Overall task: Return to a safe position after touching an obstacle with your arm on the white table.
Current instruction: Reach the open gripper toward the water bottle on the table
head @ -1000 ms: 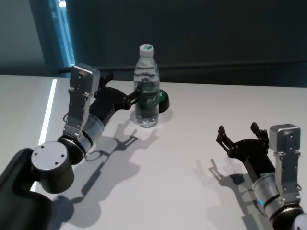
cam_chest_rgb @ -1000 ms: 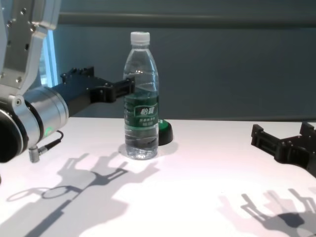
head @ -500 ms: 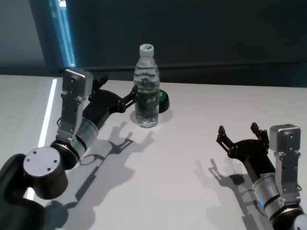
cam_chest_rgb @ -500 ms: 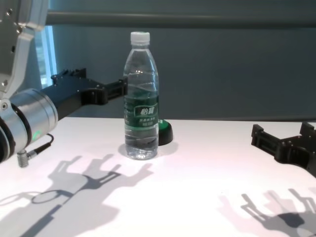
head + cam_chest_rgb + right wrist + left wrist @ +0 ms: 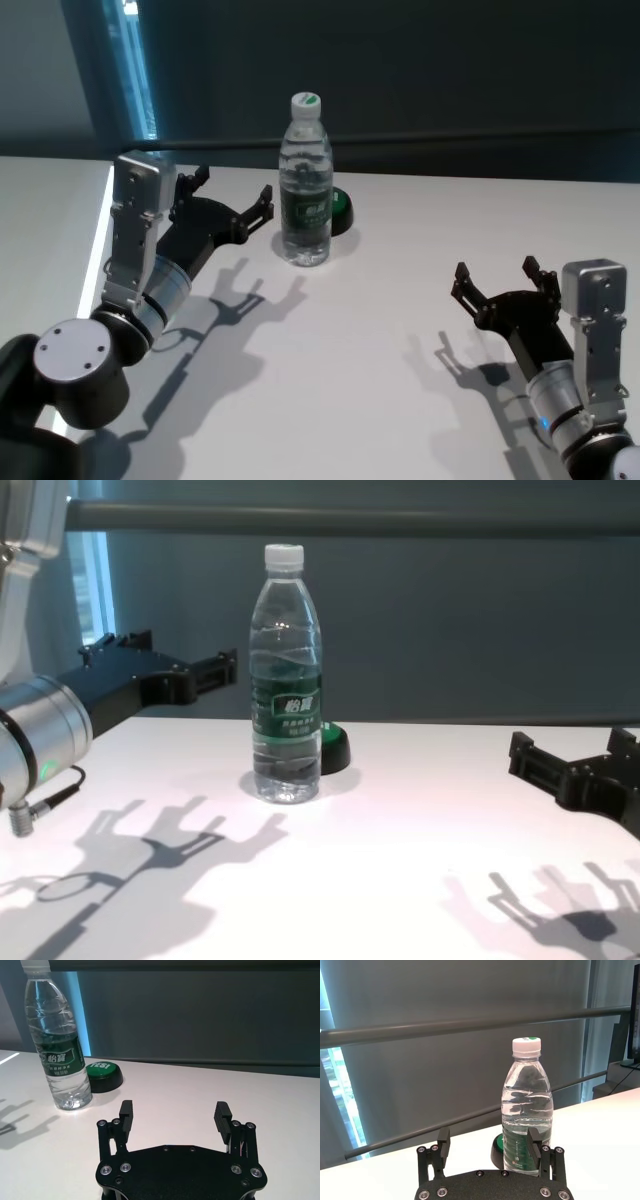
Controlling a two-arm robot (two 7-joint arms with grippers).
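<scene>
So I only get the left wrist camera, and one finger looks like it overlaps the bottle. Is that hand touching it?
Observer: No. From the head camera the left hand is open, with a clear gap between it and the bottle.
Visitor: Is there a second arm?
Observer: Yes. The right hand is open too, above the white table, far off on the bottle's other side.
</scene>
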